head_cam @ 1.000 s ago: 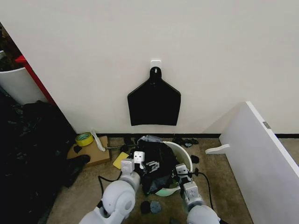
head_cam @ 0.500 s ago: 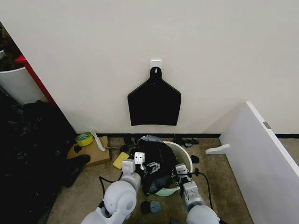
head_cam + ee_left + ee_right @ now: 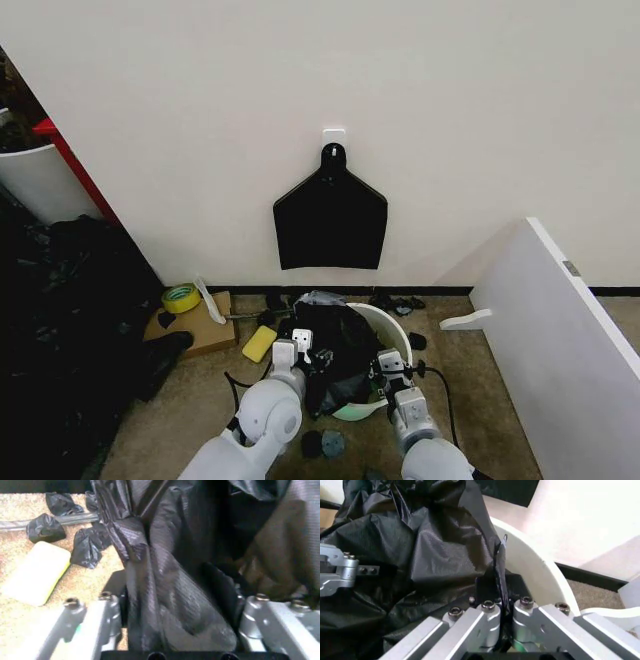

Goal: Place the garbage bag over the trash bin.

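- The garbage bag (image 3: 330, 350) is draped over the near-left side of the trash bin (image 3: 395, 335), which stands on the carpet by the wall. I'd say the job is partly done: black plastic covers that side, but the bin's right and far rim is bare white.
- What's left, to my eye, is stretching the bag's mouth over the exposed rim and settling the slack inside.
- The left claw (image 3: 303, 350) sits at the bin's left edge. Its wrist view shows the fingers about half open, with a thick fold of bag (image 3: 165, 592) hanging between them, not squeezed.
- The right claw (image 3: 385, 367) is at the near-right rim. Up close (image 3: 501, 607) its fingers are pressed together, pinching a thin edge of the bag (image 3: 420, 547) right against the bin's white wall (image 3: 530, 566).
- From overhead both grips are too small to judge; only the wrist cameras settle them.
- The left wrist view also catches a yellow sponge (image 3: 35, 573) and black scraps (image 3: 45, 528) on the carpet beside the bin.
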### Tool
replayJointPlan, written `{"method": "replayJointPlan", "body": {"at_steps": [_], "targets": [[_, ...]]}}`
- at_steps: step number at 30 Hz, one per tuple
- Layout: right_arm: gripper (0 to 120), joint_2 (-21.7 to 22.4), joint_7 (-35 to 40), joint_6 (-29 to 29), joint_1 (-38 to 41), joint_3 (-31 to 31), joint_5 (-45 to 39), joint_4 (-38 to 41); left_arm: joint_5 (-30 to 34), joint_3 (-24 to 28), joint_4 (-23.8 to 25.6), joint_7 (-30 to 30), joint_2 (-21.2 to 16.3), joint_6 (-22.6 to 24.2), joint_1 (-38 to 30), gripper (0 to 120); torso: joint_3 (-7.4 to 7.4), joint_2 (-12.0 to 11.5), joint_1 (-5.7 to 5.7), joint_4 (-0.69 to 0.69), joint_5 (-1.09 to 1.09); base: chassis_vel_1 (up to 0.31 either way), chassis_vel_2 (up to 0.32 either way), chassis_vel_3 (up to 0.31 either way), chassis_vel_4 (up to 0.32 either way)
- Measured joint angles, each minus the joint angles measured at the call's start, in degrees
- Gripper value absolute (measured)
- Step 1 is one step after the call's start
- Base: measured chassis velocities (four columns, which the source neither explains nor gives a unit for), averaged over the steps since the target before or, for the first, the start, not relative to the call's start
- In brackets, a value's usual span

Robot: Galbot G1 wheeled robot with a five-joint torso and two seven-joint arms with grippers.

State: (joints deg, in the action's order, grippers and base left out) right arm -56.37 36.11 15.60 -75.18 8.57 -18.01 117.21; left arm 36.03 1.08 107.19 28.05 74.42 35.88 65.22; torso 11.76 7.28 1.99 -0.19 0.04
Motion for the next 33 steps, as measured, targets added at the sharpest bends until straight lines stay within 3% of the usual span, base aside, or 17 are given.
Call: {"method": "replayJointPlan", "body": {"at_steps": [5,14,18,29,33], "targets": [[0,0.1,0.0,-0.1,0.1,0.0,-0.1,0.1,0.3,0.2,-1.6,0.8,0.0,0.6,-1.0,43,-0.01,0.0,0.0,0.01,0.01,0.0,0.0,0.0,0.0],[0,0.5,0.0,-0.5,0.6,-0.1,-0.2,-0.2,0.7,0.1,-3.3,1.8,-0.1,2.8,-2.0,10,-0.01,0.0,0.0,0.01,0.0,0.0,0.0,0.0,0.0],[0,0.5,-0.5,-1.5,0.7,-0.3,-0.1,-0.7,2.1,-0.2,-3.1,2.4,-0.3,3.9,-2.3,3,-0.01,0.0,0.0,-0.01,-0.01,0.0,0.0,0.0,0.0],[0,1.2,-1.4,-3.4,0.0,-0.9,-0.3,0.2,6.3,-1.9,-0.4,3.5,-3.0,4.9,-2.9,2,0.01,0.0,0.0,0.0,-0.02,0.0,0.0,0.0,0.0],[0,1.7,-1.3,-3.4,-0.1,-1.8,-2.5,0.8,7.4,-4.7,1.9,2.6,-4.4,4.6,-2.7,1,0.01,0.0,0.0,0.02,-0.01,0.0,0.0,0.0,0.0]]}}
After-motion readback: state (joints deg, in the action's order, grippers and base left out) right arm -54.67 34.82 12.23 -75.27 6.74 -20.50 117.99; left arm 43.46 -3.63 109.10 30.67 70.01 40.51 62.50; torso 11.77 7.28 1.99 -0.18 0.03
